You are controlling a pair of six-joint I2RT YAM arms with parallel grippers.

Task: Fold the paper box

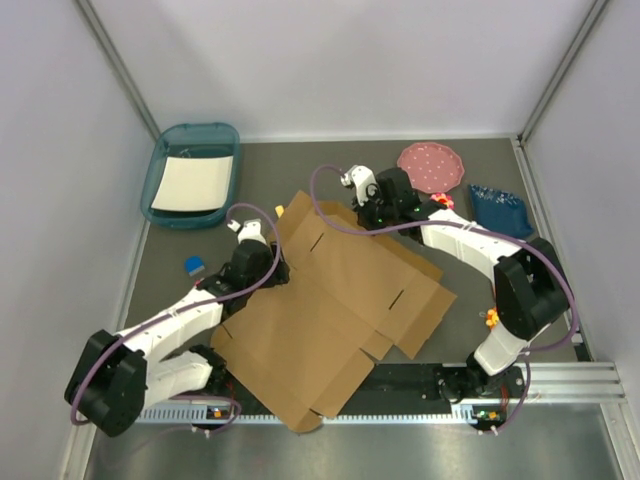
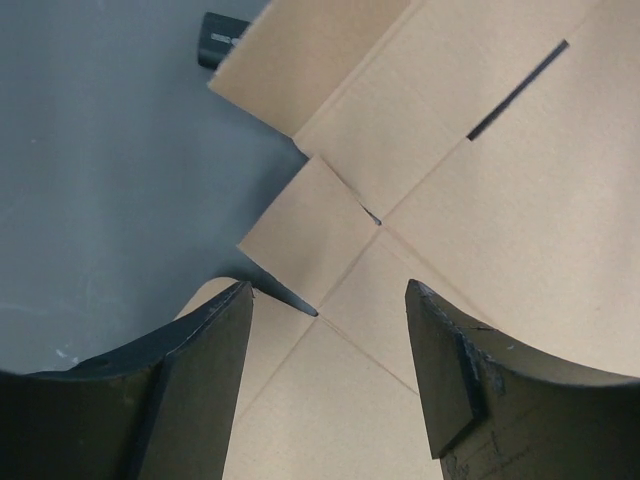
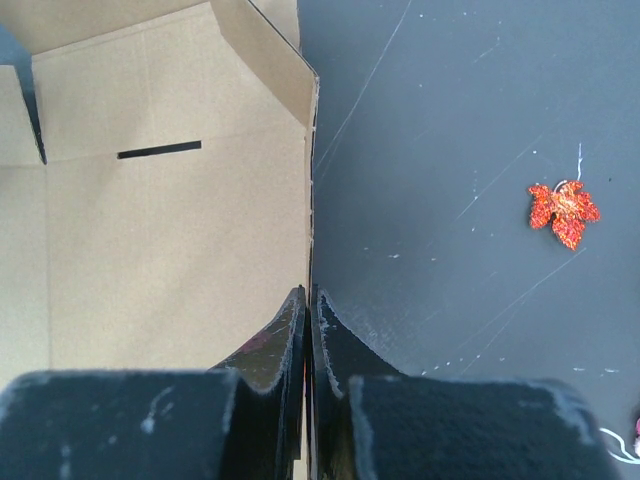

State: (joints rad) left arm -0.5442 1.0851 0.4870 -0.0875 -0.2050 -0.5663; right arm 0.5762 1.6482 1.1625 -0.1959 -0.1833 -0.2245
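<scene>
We see the paper box (image 1: 330, 300) lying mostly unfolded on the grey table (image 1: 300, 170), between both arms. Our right gripper (image 3: 310, 300) is pinched closed on its raised side flap's edge. Our left gripper (image 2: 328, 295) hangs with jaws apart over a corner crease, holding nothing.

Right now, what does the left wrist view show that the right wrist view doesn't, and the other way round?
Only the left wrist view: the left gripper open above the cardboard box, over a small corner flap, and a dark object at the top edge. Only the right wrist view: the right gripper shut, seemingly pinching the box's raised side edge, and a red leaf on the table. Both: brown cardboard with a slot, and the dark table.
</scene>
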